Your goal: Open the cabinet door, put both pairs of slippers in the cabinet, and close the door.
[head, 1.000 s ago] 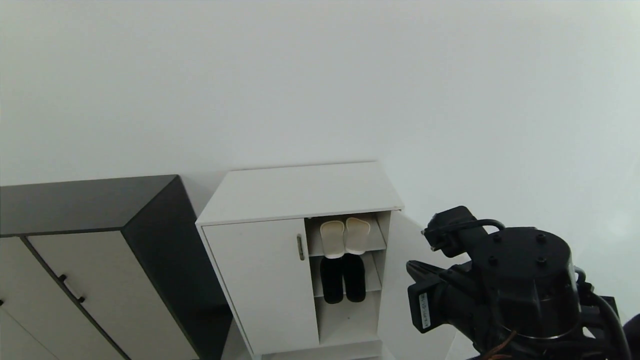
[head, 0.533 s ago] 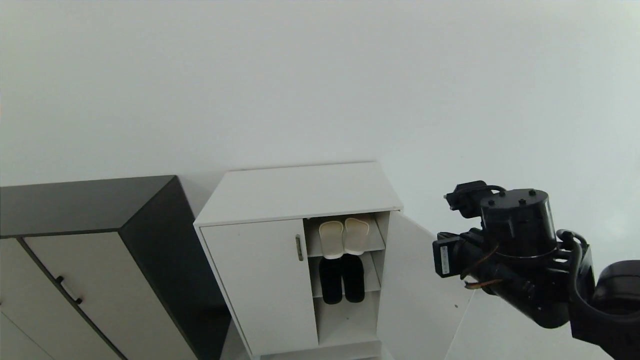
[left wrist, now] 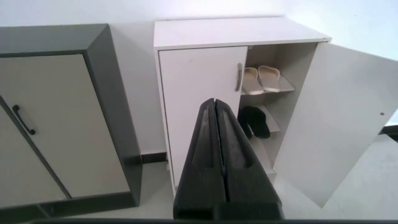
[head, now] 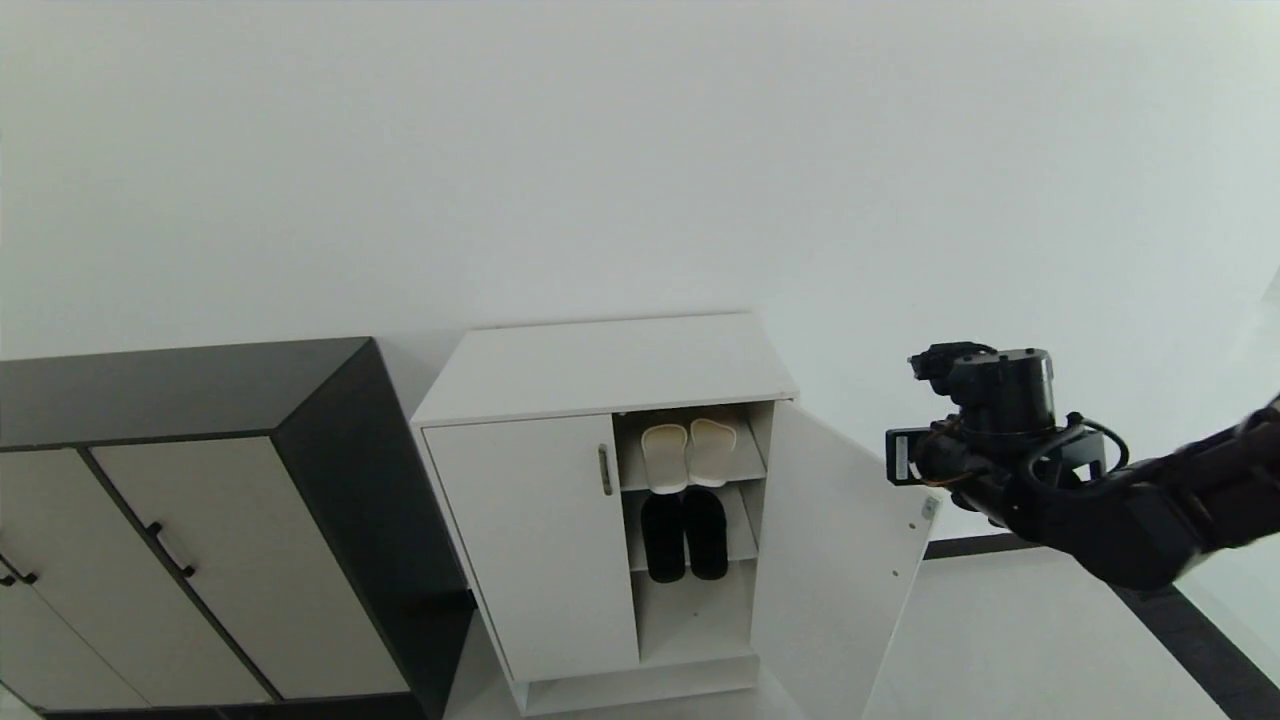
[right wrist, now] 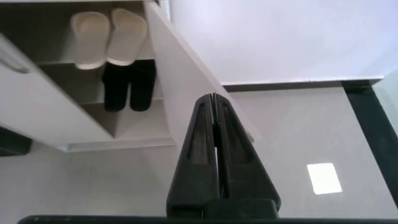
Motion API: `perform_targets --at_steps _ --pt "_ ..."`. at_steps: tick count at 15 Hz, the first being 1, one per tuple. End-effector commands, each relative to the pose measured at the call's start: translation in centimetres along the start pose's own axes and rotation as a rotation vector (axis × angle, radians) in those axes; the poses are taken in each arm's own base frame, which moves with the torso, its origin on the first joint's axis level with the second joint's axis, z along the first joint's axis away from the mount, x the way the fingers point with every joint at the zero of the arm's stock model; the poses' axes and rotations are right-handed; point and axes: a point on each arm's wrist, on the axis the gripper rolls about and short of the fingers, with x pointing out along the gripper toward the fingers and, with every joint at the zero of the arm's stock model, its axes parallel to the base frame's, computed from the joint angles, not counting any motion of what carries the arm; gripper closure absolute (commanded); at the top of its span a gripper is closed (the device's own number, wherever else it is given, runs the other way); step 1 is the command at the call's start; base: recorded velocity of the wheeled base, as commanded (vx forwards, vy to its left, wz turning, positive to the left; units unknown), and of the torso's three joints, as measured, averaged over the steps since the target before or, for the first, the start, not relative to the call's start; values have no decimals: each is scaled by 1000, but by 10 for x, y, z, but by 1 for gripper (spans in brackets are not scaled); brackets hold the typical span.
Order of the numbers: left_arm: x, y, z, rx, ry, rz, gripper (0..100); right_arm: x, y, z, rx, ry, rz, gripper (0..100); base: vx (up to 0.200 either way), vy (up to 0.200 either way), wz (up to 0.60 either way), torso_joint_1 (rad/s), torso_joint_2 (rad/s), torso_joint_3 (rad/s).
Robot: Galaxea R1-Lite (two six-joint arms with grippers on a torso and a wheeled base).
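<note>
Both pairs lie shelved in the white wooden cabinet [head: 600, 370], flat cream slippers [head: 688, 452] at twelve o'clock of flat black slippers [head: 685, 535]. Its open white door [head: 840, 560], at four o'clock, awaits closing. Left gripper [left wrist: 216, 102] and right gripper [right wrist: 213, 99] are pinched together, empty.

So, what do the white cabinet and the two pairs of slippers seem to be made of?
White cabinet: probably laminated board, matte white; flat thin panels, drilled holes inside the open door. Cream slippers: likely moulded foam or rubber; smooth, even soles. Black slippers: matte and dark, fabric or foam; I cannot tell which.
</note>
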Motion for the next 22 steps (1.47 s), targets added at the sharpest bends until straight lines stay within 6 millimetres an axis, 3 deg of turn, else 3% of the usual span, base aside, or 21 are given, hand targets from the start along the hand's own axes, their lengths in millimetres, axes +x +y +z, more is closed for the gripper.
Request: perform_targets --at_steps 1,3,9,13,18,21,22 --pt "0 0 0 -1 1 0 100 59 -2 -27 -8 41 -42 100 0 0 0 0 0 0" --pt "0 0 0 -1 1 -1 100 81 0 -34 -3 43 -54 100 0 0 0 0 0 0" --pt "0 0 0 -1 1 0 100 119 -2 -33 -6 9 -85 100 0 0 0 0 0 0" --pt "0 0 0 -1 1 -1 100 124 -2 -38 -22 21 -85 100 0 0 0 0 0 0" --pt "0 0 0 -1 1 -1 100 109 13 -34 -37 17 -44 100 0 0 0 0 0 0" --pt "0 0 0 -1 1 -1 100 68 40 -22 -51 -6 62 100 0 0 0 0 0 0" --pt "0 0 0 -3 1 -1 100 63 41 -18 -48 -17 69 100 0 0 0 0 0 0"
